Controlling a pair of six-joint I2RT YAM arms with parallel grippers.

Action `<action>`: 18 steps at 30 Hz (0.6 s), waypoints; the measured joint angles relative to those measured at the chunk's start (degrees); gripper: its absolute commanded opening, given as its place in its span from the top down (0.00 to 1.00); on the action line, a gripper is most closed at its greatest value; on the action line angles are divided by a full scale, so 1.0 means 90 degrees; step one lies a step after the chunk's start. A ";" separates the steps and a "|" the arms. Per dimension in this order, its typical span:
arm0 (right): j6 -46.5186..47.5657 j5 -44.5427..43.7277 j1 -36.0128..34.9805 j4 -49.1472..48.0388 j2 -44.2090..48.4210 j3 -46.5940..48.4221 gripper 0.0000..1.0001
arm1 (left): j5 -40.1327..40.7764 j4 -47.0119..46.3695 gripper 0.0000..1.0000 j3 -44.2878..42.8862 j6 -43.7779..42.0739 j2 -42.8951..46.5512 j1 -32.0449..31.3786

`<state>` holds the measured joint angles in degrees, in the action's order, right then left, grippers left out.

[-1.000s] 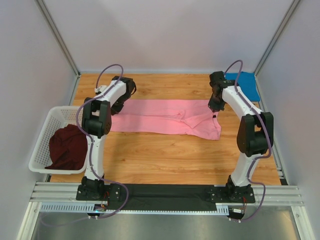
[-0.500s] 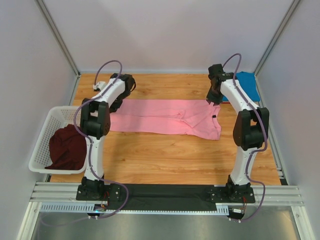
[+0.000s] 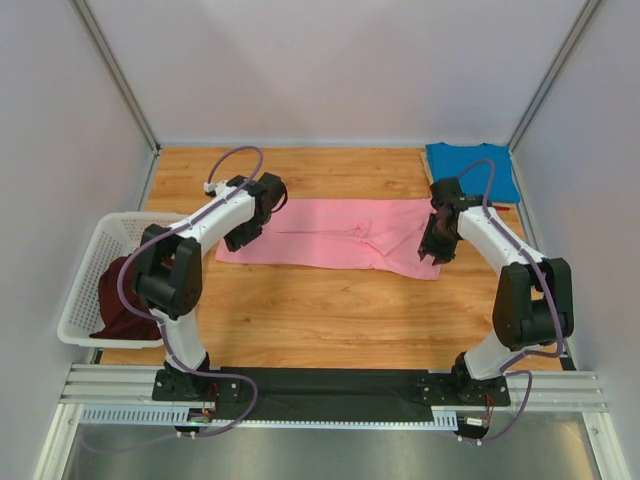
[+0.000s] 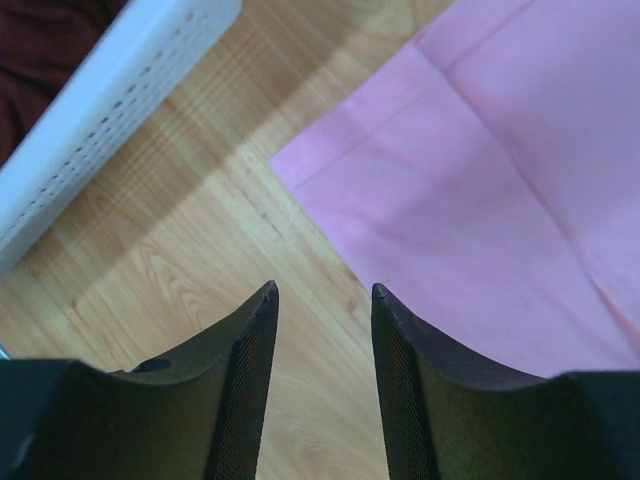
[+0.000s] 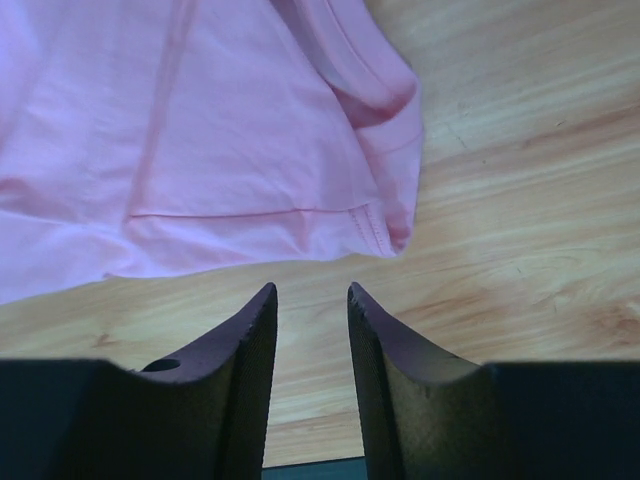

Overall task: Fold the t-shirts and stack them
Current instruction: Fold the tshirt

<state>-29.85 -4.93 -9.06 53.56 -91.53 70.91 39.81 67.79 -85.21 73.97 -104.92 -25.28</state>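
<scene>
A bright pink short-sleeved fabric t-shirt [image 3: 330, 233] lies folded lengthwise into a long strip across the middle of the light wooden table [image 3: 330, 310], its long side running left to right; a few soft creases gather right of its centre. The left gripper [image 3: 240, 238] hovers at the shirt's near left corner; in the left wrist view its two dark fingers [image 4: 245, 380] stand apart with only bare wood between them, and the pink corner lies just beyond the tips; it grips nothing. The right gripper [image 3: 432, 252] hangs over the shirt's near right corner; in the right wrist view its fingers are parted by a narrow gap over bare wood, just short of the stitched hem; they too hold nothing. A blue fabric t-shirt [image 3: 472, 168] lies flat in the far right corner of the table, well apart from the pink one; a dark maroon t-shirt [image 3: 128, 298] sits crumpled inside the white plastic lattice basket [image 3: 88, 250] at the table's left edge.
</scene>
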 measured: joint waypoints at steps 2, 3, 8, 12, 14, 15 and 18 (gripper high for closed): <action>0.0046 0.0185 0.0051 -0.0245 0.0012 -0.0627 0.61 | -0.0177 -0.0282 0.50 0.0318 -0.0228 -0.0066 0.0049; 0.0066 0.0321 0.0126 -0.0410 0.0017 -0.0969 0.60 | -0.0260 -0.0381 0.50 0.0393 -0.0325 -0.0136 0.0070; 0.0068 0.0607 0.0432 -0.0731 0.0265 -0.1853 0.55 | -0.0483 -0.0712 0.50 0.0415 -0.0651 -0.0619 0.0121; 0.0141 0.0678 0.0430 -0.1052 0.0542 -0.1967 0.55 | -0.0512 -0.0775 0.50 0.0359 -0.0753 -0.0979 0.0114; 0.0206 0.0673 0.0427 -0.1219 0.0554 -0.1970 0.56 | -0.0503 -0.0743 0.50 0.0284 -0.0750 -0.1117 0.0114; 0.0253 0.0665 0.0430 -0.1285 0.0549 -0.1972 0.56 | -0.0486 -0.0702 0.50 0.0236 -0.0741 -0.1171 0.0117; 0.0367 0.0651 0.0430 -0.1440 0.0529 -0.1987 0.57 | -0.0471 -0.0695 0.50 0.0189 -0.0738 -0.1200 0.0117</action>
<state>-26.55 0.93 -5.19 40.60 -86.76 53.04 35.57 61.54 -83.50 67.33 -115.72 -24.23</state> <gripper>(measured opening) 0.437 0.499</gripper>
